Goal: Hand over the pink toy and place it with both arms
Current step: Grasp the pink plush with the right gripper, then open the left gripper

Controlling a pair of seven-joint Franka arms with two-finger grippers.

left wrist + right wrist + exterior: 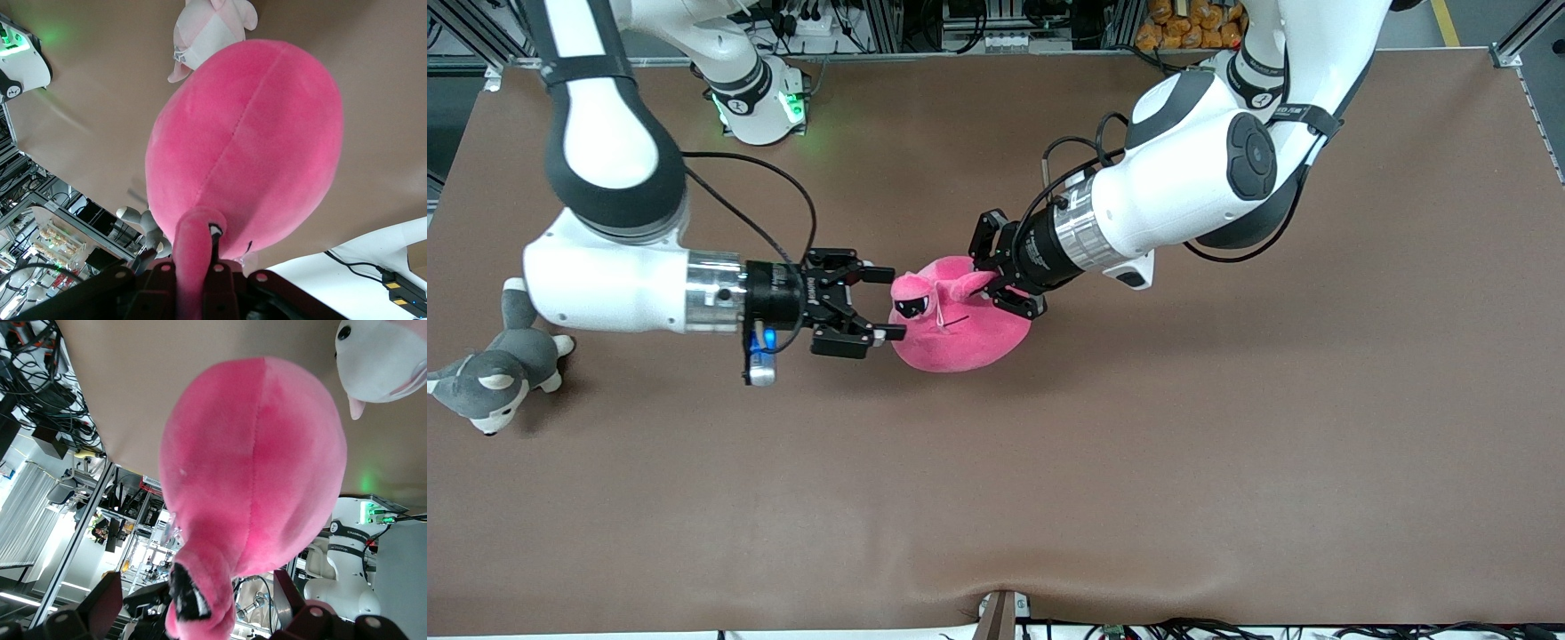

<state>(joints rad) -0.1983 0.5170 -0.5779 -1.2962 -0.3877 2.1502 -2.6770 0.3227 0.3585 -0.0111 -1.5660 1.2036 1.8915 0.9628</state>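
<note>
The pink toy (960,324) hangs in the air over the middle of the table. My left gripper (996,284) is shut on one of its eye stalks (193,247); the round body (247,140) hangs away from the jaws in the left wrist view. My right gripper (891,304) is open at the toy's face end. Its fingers (100,603) stand wide on either side of the other stalk with the dark eye (190,593), apart from it. The toy's body (257,453) fills the right wrist view.
A grey-and-white husky plush (494,373) lies at the right arm's end of the table. A small pale pink-and-white plush (207,27) (383,360) lies on the table under the held toy, hidden in the front view. The right arm's base (765,107) glows green.
</note>
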